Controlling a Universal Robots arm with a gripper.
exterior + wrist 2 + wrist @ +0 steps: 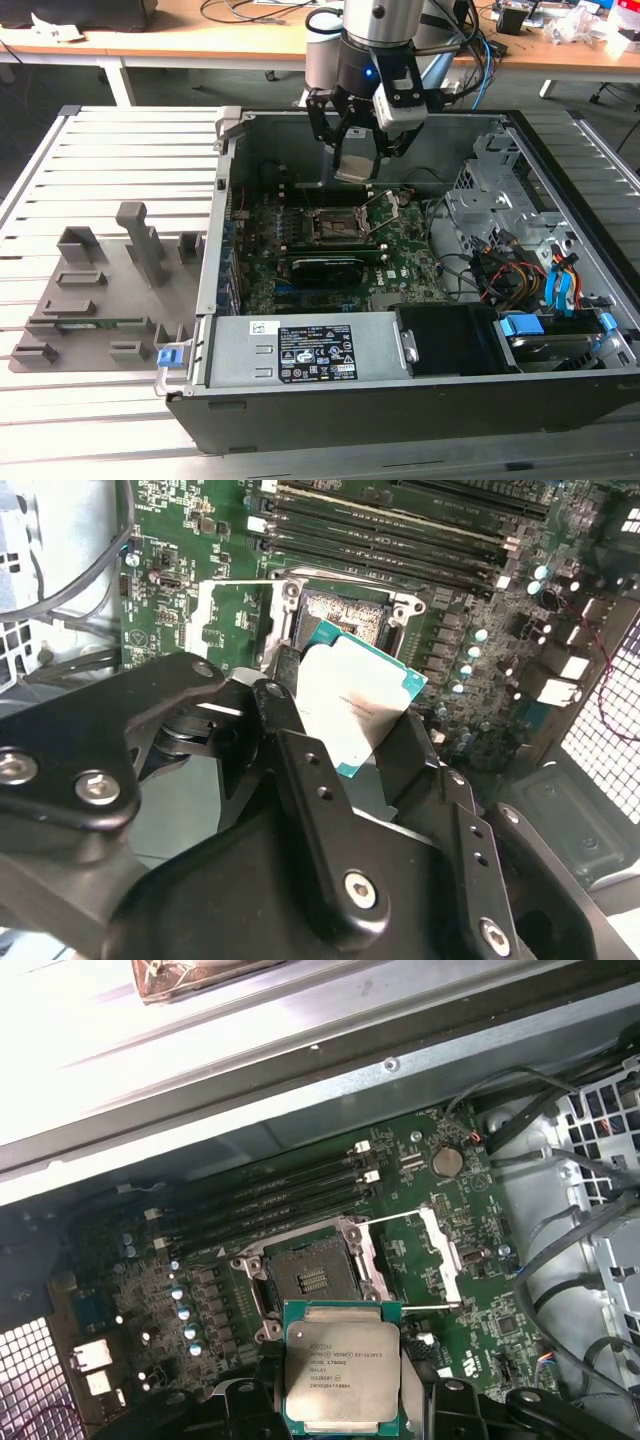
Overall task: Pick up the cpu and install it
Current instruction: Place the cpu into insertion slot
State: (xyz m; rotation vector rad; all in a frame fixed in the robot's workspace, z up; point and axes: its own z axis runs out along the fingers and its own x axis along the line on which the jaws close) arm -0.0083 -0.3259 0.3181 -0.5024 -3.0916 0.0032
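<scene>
Black, the claw (356,165) is seen above the open case (230,150) in the exterior view. In the second wrist view the cpu (352,695) is pinched by it, near the socket (345,615). Judged from the first wrist view, socket pins could be bent if it were lowered askew.

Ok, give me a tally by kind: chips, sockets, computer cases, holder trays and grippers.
cpu, held in the gripper: 1
socket: 1
computer case: 1
grey holder tray: 1
gripper: 1
Total: 5

A wooden desk (200,35) stands beyond the slatted table (110,160).
</scene>
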